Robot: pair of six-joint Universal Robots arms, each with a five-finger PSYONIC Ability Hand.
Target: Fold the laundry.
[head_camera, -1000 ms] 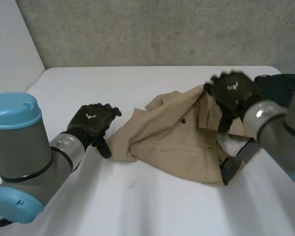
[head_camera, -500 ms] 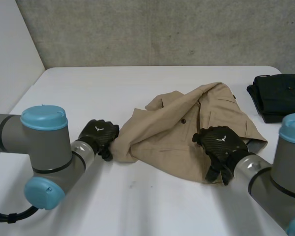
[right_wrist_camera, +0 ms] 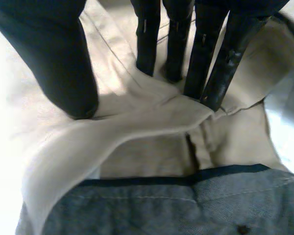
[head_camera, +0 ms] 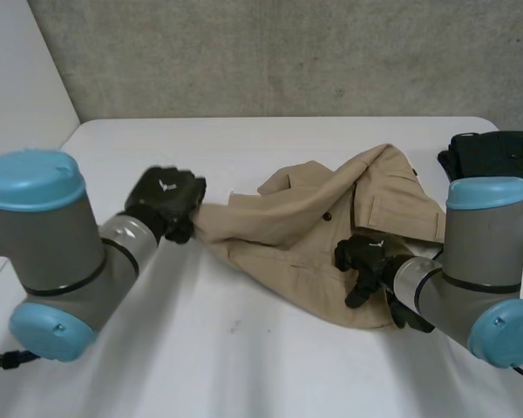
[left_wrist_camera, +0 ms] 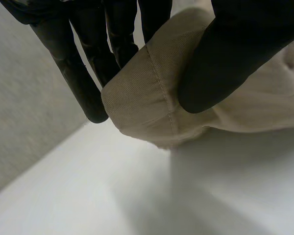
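A beige garment (head_camera: 314, 226) lies crumpled on the white table (head_camera: 244, 357), right of centre. My left hand (head_camera: 164, 200) holds its left end, and the cloth stretches from there toward the heap. In the left wrist view the thumb (left_wrist_camera: 220, 63) pinches a stitched hem of the garment (left_wrist_camera: 142, 98) against the fingers. My right hand (head_camera: 372, 257) rests on the garment's near right part. In the right wrist view its thumb (right_wrist_camera: 54, 54) and straight fingers (right_wrist_camera: 206, 73) stand apart, tips pressed into the beige cloth (right_wrist_camera: 137, 127), with a fold rising at the fingertips.
A folded black garment (head_camera: 497, 157) lies at the table's back right corner. Blue-grey fabric (right_wrist_camera: 161, 205) with a dark edge lies just past the right hand's fingertips. A grey wall runs behind the table.
The left hand closed on the garment's left end and lifted it. The right hand came from the back right down onto the near right part, its fingers drawing in.
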